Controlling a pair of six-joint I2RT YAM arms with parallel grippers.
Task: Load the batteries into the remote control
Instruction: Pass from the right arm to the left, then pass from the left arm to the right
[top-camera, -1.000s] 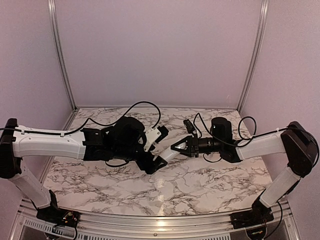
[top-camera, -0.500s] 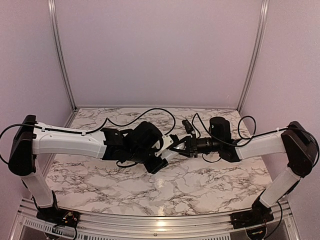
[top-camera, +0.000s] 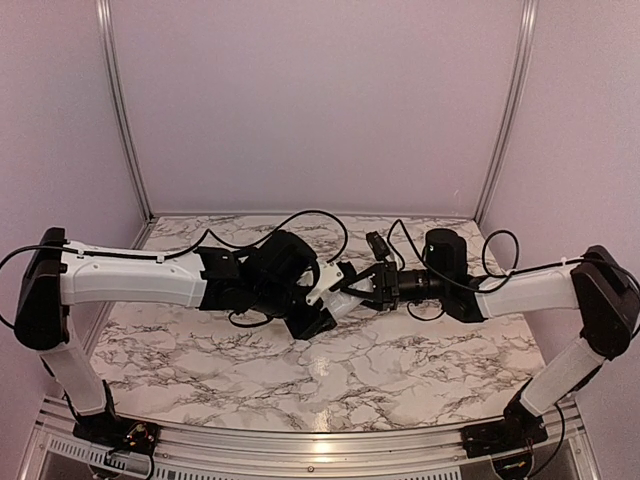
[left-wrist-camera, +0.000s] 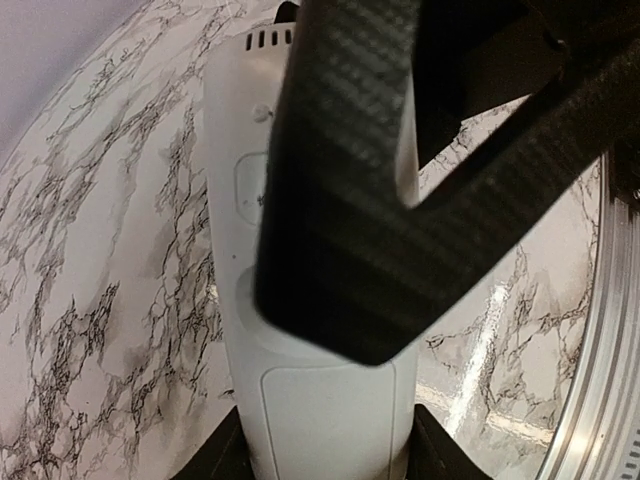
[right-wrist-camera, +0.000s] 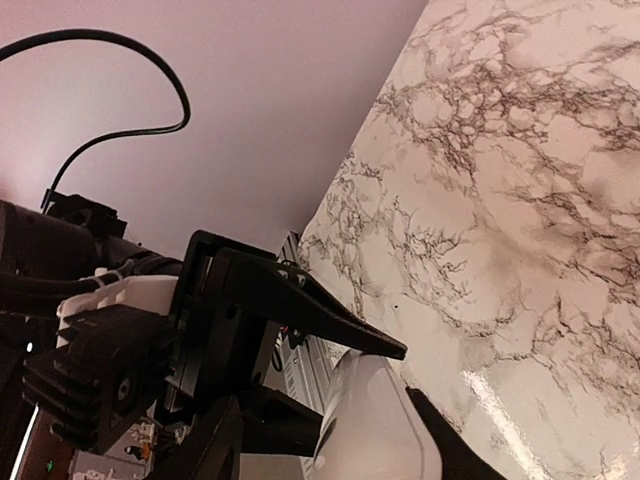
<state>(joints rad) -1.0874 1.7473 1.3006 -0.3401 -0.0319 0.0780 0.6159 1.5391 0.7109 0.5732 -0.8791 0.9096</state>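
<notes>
remote control (left-wrist-camera: 232, 200) hangs in the air above the marble table (top-camera: 400, 370), caught between the two arms where they meet at mid-table. left gripper (left-wrist-camera: 325, 452) has one end pinched, a black fingertip pressed to each long edge (the white shell shows a row of small slots near its far end in that wrist view). right gripper (right-wrist-camera: 325, 440) straddles the other end, one of its fingers (left-wrist-camera: 340, 200) lying across the white body; whether that claw is pressing the shell or standing clear of it i cannot tell, since the contact is hidden
</notes>
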